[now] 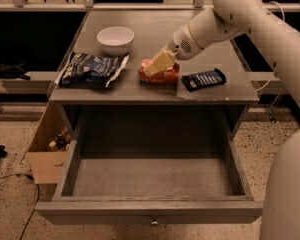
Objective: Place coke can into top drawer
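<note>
The coke can (165, 76) lies on its side on the grey counter top (155, 31), near the front edge and about at the middle. My gripper (157, 65) reaches down from the upper right and sits right over the can's left part, touching or almost touching it. The top drawer (150, 211) is pulled wide open below the counter. Its inside is bare, and its small round knob (153, 222) shows at the middle of the front panel.
A white bowl (115, 38) stands at the back left of the counter. A blue-and-white chip bag (91, 69) lies left of the can, and a flat dark-blue bar wrapper (204, 79) lies right of it. An open cardboard box (46, 154) sits on the floor at the left.
</note>
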Controlling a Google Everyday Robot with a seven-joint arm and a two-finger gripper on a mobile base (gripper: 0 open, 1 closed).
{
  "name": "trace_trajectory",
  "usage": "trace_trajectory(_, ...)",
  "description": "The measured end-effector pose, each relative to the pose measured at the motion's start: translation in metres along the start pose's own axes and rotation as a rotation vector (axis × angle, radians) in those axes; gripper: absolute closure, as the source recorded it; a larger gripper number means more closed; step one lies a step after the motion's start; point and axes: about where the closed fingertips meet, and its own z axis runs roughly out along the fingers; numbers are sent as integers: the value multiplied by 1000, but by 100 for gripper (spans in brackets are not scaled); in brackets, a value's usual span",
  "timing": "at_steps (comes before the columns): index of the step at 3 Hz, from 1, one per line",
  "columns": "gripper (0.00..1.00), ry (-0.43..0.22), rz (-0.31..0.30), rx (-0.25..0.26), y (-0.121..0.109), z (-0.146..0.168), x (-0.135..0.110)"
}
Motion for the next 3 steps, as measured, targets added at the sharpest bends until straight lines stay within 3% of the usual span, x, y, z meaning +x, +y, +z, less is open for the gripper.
trace_trajectory(1, 90, 0, 0, 0, 0, 0, 0)
trace_trajectory(2, 100, 0, 0, 0, 0, 0, 0)
trace_trajectory(3, 100, 0, 0, 0, 0, 0, 0)
